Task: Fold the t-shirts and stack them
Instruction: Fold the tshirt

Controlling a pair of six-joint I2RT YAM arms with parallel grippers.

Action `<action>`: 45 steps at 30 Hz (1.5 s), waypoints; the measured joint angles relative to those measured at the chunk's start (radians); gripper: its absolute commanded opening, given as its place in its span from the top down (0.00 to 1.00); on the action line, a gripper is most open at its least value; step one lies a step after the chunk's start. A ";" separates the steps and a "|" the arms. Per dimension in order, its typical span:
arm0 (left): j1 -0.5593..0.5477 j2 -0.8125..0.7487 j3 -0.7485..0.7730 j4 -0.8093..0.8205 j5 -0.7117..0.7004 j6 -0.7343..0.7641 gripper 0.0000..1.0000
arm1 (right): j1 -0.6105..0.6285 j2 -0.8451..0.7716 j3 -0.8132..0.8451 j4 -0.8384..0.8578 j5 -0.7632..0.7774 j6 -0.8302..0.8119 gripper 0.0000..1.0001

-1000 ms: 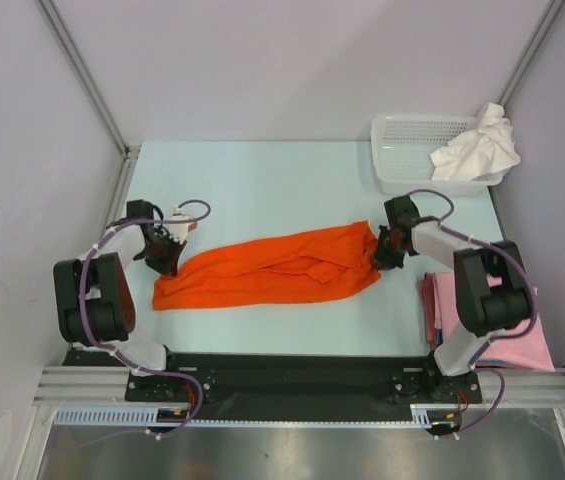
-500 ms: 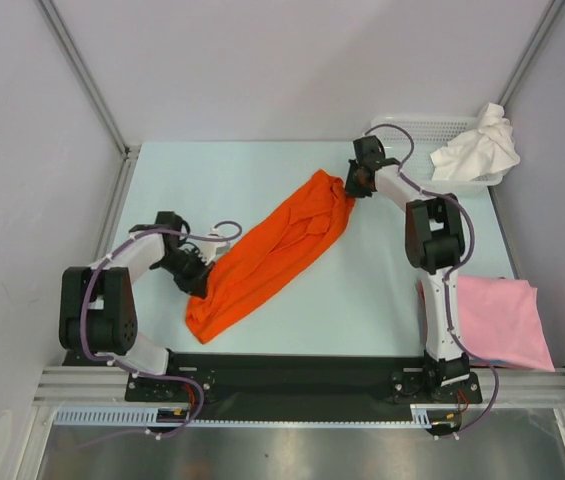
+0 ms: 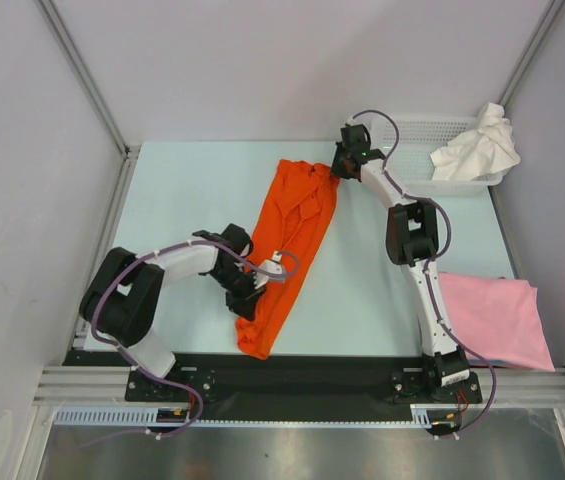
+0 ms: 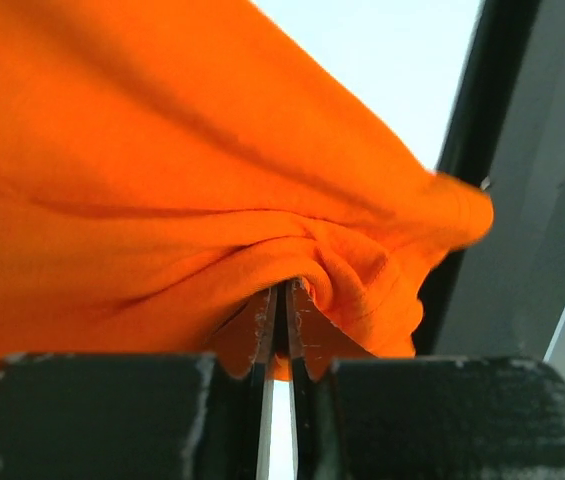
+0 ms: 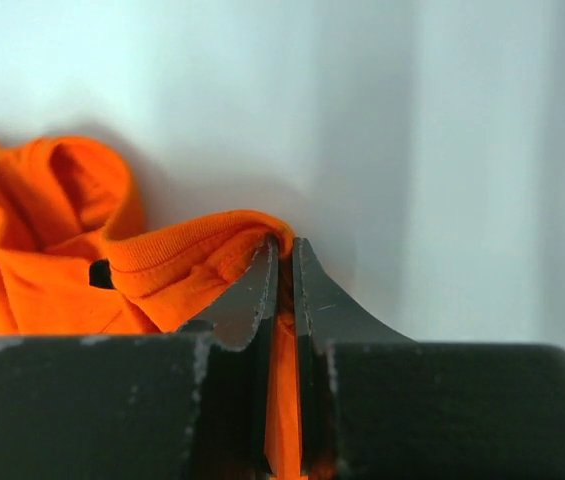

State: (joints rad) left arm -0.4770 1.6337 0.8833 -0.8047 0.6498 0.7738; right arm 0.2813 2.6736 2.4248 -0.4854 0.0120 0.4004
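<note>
Overhead, shows the orange t-shirt (image 3: 287, 235) swung from its earlier slant to lie almost straight up the table (image 3: 192, 190), pinched at the far end by the right gripper (image 3: 340, 166) beside the basket (image 3: 407, 135) and short of the near end by the left gripper (image 3: 252, 298). Finds a white t-shirt (image 3: 477, 148) draped over the basket rim, a pink t-shirt (image 3: 497, 320) flat at the right. From the left wrist, shows jaws shut on bunched orange cloth; from the right wrist, jaws nipping an orange hem.

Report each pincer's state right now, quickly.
Left pincer: closed, holding the near end of the orange t-shirt.
Right pincer: closed, holding the far end of the same shirt.
</note>
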 measured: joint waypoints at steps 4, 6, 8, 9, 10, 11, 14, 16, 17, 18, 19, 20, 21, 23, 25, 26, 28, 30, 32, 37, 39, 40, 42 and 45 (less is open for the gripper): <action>-0.096 0.022 0.019 0.072 0.056 -0.061 0.88 | 0.000 0.061 0.084 0.046 0.001 0.014 0.99; -0.121 0.022 0.027 0.109 0.084 -0.090 0.84 | 0.000 0.082 0.109 0.069 0.006 0.018 0.93; -0.127 0.021 0.029 0.137 0.095 -0.108 0.77 | 0.001 0.084 0.109 0.080 0.011 0.018 0.87; -0.127 0.021 0.029 0.144 0.094 -0.116 0.70 | 0.002 0.084 0.109 0.087 0.013 0.018 0.81; -0.127 0.021 0.027 0.151 0.093 -0.120 0.67 | 0.002 0.084 0.109 0.098 0.016 0.020 0.78; -0.127 0.019 0.022 0.157 0.090 -0.127 0.64 | 0.003 0.084 0.109 0.107 0.018 0.018 0.75; -0.122 0.000 -0.008 0.157 0.063 -0.128 0.51 | 0.009 0.084 0.109 0.122 0.027 0.008 0.60; -0.111 -0.031 -0.034 0.143 0.045 -0.126 0.46 | 0.011 0.083 0.109 0.129 0.030 -0.006 0.55; -0.103 -0.049 -0.043 0.132 0.035 -0.127 0.45 | 0.012 0.081 0.108 0.132 0.033 -0.013 0.50; -0.094 -0.072 -0.051 0.118 0.023 -0.126 0.41 | 0.014 0.078 0.104 0.134 0.034 -0.017 0.48; -0.086 -0.099 -0.054 0.099 0.005 -0.123 0.40 | 0.016 0.073 0.098 0.135 0.035 -0.025 0.47; -0.081 -0.121 -0.055 0.086 -0.006 -0.119 0.39 | 0.018 0.067 0.093 0.134 0.035 -0.031 0.46; -0.076 -0.148 -0.055 0.073 -0.022 -0.118 0.39 | 0.021 0.056 0.082 0.134 0.037 -0.036 0.43; -0.074 -0.194 -0.055 0.039 -0.052 -0.109 0.39 | 0.026 0.022 0.055 0.126 0.043 -0.043 0.41; -0.074 -0.227 -0.058 0.008 -0.080 -0.099 0.39 | 0.031 -0.032 0.008 0.112 0.060 -0.053 0.40; -0.073 -0.240 -0.063 -0.002 -0.093 -0.093 0.39 | 0.034 -0.064 -0.011 0.103 0.068 -0.058 0.41; -0.072 -0.266 -0.079 -0.031 -0.125 -0.087 0.39 | 0.039 -0.127 -0.055 0.091 0.085 -0.064 0.40; -0.071 -0.285 -0.096 -0.047 -0.166 -0.087 0.39 | 0.043 -0.204 -0.104 0.070 0.099 -0.066 0.41; -0.071 -0.298 -0.100 -0.057 -0.204 -0.093 0.39 | 0.046 -0.285 -0.186 0.061 0.108 -0.064 0.41; -0.071 -0.316 -0.095 -0.066 -0.276 -0.116 0.39 | 0.061 -0.510 -0.536 0.082 0.117 -0.031 0.43; -0.071 -0.322 -0.094 -0.065 -0.286 -0.128 0.39 | 0.064 -0.549 -0.659 0.110 0.100 -0.003 0.45; -0.071 -0.326 -0.094 -0.065 -0.291 -0.132 0.39 | 0.065 -0.555 -0.713 0.117 0.087 0.014 0.46; -0.071 -0.332 -0.095 -0.061 -0.299 -0.146 0.39 | 0.067 -0.544 -0.775 0.123 0.057 0.037 0.49; -0.071 -0.341 -0.099 -0.047 -0.306 -0.164 0.39 | 0.070 -0.493 -0.793 0.123 0.005 0.068 0.51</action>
State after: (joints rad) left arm -0.5476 1.2922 0.7841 -0.8513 0.3439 0.6094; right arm 0.3515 2.1803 1.6321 -0.3622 0.0166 0.4686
